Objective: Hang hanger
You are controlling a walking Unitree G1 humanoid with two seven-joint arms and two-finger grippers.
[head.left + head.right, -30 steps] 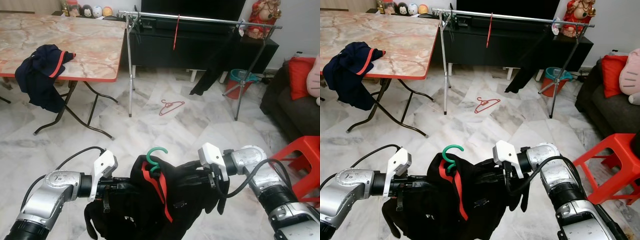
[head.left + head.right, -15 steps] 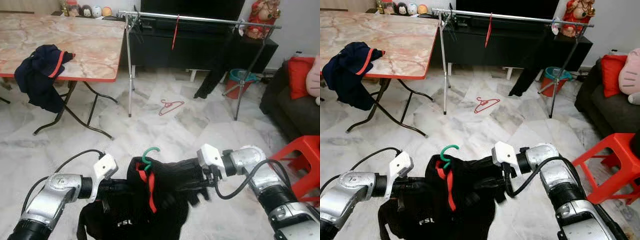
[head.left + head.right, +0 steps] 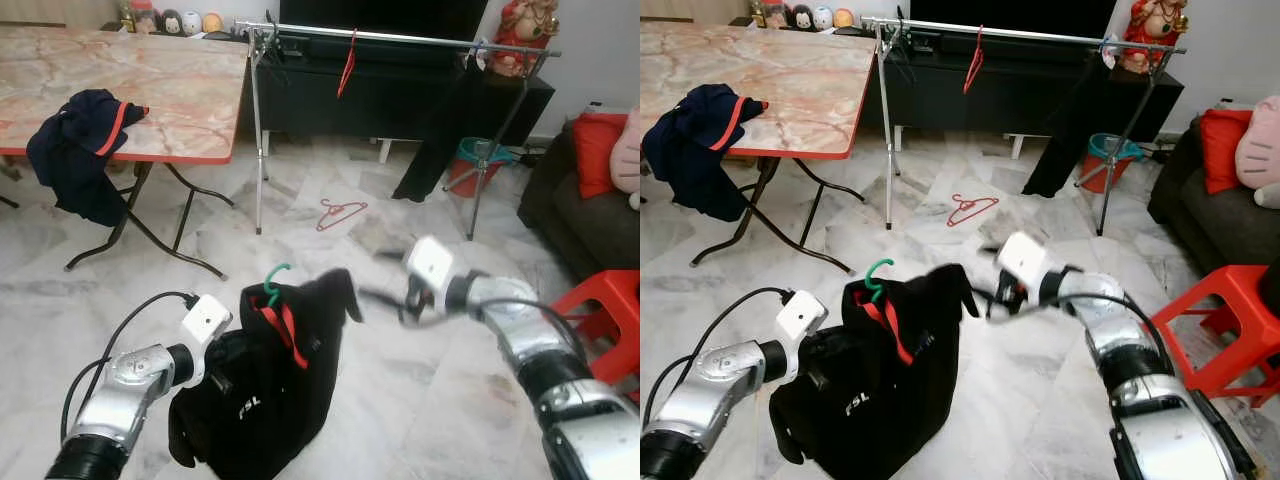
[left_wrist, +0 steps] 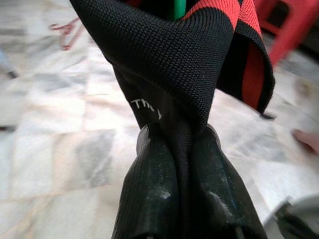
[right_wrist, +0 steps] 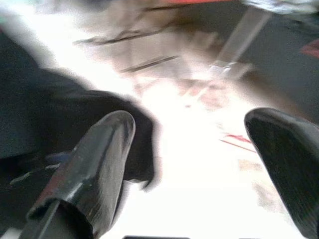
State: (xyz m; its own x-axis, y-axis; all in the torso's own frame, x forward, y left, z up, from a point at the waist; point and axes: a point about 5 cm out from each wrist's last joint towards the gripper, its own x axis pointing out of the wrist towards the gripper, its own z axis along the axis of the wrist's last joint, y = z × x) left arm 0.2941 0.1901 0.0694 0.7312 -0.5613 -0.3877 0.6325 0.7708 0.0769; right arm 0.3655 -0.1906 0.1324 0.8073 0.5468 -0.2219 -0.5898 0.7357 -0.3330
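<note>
A black garment (image 3: 268,385) with a red stripe is draped on a green hanger, whose hook (image 3: 272,277) sticks up from the collar. My left gripper (image 4: 178,138) is shut on the garment's fabric at its left shoulder, low in front of me, and the cloth hangs down from it. My right gripper (image 3: 378,276) is open and blurred, just right of the garment and apart from it. In the right wrist view its fingers (image 5: 94,159) stand wide apart with nothing between them. The metal clothes rail (image 3: 400,38) stands farther ahead.
On the rail hang a red hanger (image 3: 346,65) and a black garment (image 3: 430,140). Another red hanger (image 3: 340,212) lies on the floor. A marble-top table (image 3: 170,95) with a dark blue garment (image 3: 80,150) stands left. A red stool (image 3: 600,310) and sofa (image 3: 565,195) are right.
My right gripper has let go of the garment and swung up and away to the right. The garment now droops from my left gripper alone and has shifted left.
</note>
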